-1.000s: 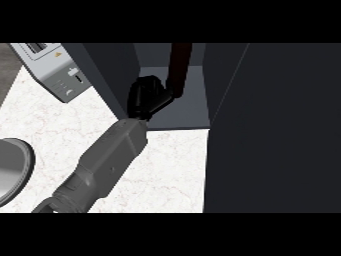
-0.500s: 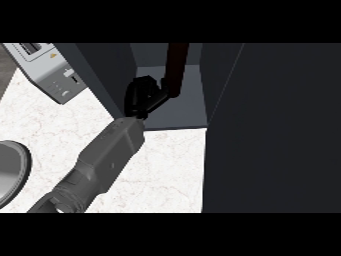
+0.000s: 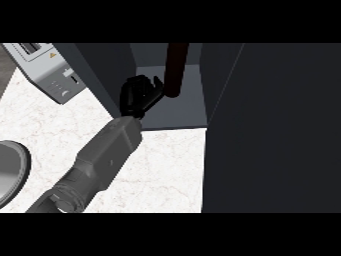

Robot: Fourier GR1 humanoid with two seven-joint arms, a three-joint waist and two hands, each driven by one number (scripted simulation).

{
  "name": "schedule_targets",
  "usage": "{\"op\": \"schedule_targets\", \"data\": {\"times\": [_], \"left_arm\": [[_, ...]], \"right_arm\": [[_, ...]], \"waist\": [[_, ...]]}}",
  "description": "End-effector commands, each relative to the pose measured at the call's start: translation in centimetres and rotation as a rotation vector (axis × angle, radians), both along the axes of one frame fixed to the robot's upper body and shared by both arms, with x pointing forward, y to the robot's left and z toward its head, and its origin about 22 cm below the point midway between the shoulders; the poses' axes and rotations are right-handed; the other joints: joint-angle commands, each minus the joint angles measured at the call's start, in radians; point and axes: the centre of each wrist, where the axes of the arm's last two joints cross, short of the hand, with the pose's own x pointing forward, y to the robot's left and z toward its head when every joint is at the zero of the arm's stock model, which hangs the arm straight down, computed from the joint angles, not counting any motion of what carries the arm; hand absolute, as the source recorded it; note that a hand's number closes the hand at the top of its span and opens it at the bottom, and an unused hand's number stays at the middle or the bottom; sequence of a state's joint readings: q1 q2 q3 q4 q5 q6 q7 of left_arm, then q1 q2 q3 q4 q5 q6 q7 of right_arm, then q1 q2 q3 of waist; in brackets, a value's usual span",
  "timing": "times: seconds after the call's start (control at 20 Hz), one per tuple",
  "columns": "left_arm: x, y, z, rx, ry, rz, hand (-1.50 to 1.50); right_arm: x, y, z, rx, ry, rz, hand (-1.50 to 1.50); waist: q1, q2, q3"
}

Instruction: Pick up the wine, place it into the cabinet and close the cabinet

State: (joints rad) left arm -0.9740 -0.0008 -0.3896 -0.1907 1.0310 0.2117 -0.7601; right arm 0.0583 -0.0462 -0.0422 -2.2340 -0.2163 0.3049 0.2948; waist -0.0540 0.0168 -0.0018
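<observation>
Head view: black left hand, fingers curled, just beside slim dark-red cylindrical wine bottle upright inside matte grey boxy cabinet; veined white marble counter below.

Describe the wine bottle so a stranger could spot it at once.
Start at the dark cabinet standing on the white marble counter; its compartment is open. Inside, just right of the robot's black left hand, stands the wine. It is the only slim, upright, dark red-brown thing there.
</observation>
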Motion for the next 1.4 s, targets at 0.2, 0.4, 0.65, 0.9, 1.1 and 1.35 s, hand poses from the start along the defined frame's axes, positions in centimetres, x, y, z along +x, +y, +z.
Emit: {"op": "schedule_targets", "data": {"times": [0.2, 0.4, 0.65, 0.9, 1.1, 1.35], "left_arm": [[-0.1, 2.0, -0.8, 0.027, -0.123, 0.049, -1.5], [-0.5, 0.7, -0.7, 0.016, -0.172, 0.005, -1.5], [-1.2, -0.1, -1.0, 0.034, -0.187, 0.0, -1.5], [-1.5, 0.5, -0.5, 0.031, -0.203, -0.043, -1.5], [-3.6, -0.2, -0.5, 0.047, -0.197, -0.155, -1.5], [-6.4, -0.6, 1.8, 0.023, -0.205, -0.299, -1.5]], "right_arm": [[-0.2, 0.0, 1.1, 0.006, -0.02, -0.025, -1.5], [-1.5, -0.8, -0.1, -0.014, 0.005, -0.044, -1.5], [-2.1, 1.0, 1.3, -0.021, -0.003, -0.041, -1.5], [-0.9, -1.5, 1.0, -0.02, -0.016, -0.042, -1.5], [-0.6, 0.4, 1.4, -0.02, 0.017, -0.062, -1.5], [-2.6, 0.1, 1.3, -0.025, 0.016, -0.053, -1.5]], "waist": [[0.016, -0.003, 0.001], [0.04, -0.016, 0.002], [0.053, -0.021, 0.001], [0.071, -0.025, 0.003], [0.085, -0.029, 0.002], [0.091, -0.036, 0.003]]}}
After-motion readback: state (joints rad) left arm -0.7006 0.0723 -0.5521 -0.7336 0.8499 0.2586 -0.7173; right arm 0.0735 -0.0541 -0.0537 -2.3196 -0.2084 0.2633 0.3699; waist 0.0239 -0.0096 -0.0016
